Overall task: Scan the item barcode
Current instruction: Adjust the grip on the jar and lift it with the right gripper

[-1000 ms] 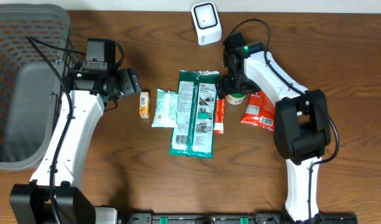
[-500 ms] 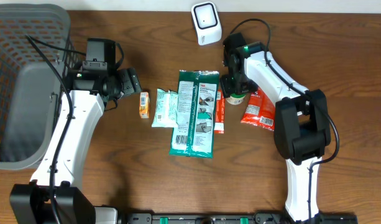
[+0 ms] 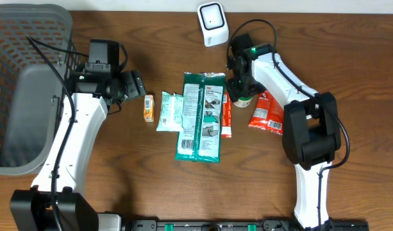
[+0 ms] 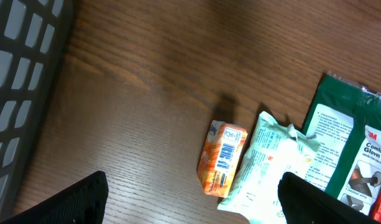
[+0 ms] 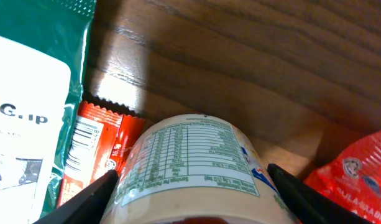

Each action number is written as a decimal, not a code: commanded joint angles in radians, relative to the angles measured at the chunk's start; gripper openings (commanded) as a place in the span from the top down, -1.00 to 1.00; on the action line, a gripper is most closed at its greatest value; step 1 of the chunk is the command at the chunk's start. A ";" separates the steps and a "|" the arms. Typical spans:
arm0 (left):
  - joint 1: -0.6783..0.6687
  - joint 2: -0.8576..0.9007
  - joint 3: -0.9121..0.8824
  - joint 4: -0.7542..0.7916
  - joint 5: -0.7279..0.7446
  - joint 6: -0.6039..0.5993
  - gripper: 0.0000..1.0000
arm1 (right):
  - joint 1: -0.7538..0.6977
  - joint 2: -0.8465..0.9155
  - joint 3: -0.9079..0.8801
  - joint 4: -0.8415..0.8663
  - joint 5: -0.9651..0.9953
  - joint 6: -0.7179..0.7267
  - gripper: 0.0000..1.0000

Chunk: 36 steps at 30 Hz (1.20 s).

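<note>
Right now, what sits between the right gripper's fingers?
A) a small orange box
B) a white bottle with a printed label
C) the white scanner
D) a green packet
B: the right wrist view shows the bottle with its nutrition label filling the gap of the right gripper, one finger against each of its sides.

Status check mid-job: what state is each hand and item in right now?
Left hand: open, empty, above the table.
Right hand: closed on the white round labelled container.
Container: on the table, not at the scanner.
Small orange box: lying flat, untouched.
Large green packet: flat, untouched.
White barcode scanner: standing, nothing before it.
</note>
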 commanded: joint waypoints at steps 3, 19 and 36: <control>0.003 -0.003 0.019 -0.002 -0.005 -0.002 -0.75 | 0.004 -0.029 0.037 -0.031 0.008 -0.032 -0.55; 0.003 -0.003 0.019 -0.002 -0.005 -0.002 -0.75 | -0.016 -0.029 0.068 -0.101 0.002 0.064 -0.38; 0.003 -0.003 0.019 -0.002 -0.005 -0.002 -0.75 | -0.016 -0.029 0.068 -0.071 0.053 0.019 -0.41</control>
